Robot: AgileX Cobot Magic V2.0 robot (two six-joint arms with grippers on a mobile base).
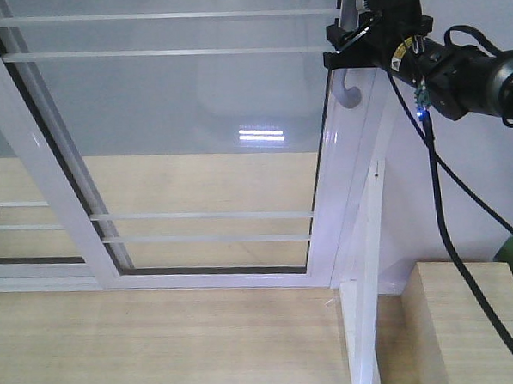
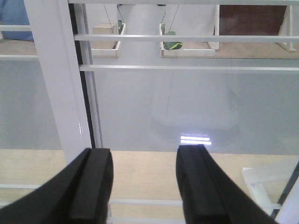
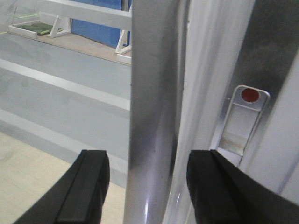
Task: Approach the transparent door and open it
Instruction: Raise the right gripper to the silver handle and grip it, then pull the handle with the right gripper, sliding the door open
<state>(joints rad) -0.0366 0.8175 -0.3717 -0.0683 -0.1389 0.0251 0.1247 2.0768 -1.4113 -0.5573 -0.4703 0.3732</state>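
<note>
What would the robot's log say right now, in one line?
stage: at handle | right gripper: open around pull handle | left gripper: open, empty | transparent door: looks shut

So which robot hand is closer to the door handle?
Right. The right gripper is open around the handle; the left gripper faces the transparent door glass, away from the handle.

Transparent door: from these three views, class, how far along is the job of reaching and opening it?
Done: the approach. The right hand is at the transparent door, open and straddling the silver handle. In hand: the grasp, with gaps showing on both sides of the handle. Left: closing, then sliding the door, which looks shut in the front view. The left hand is open, holding nothing.
</note>
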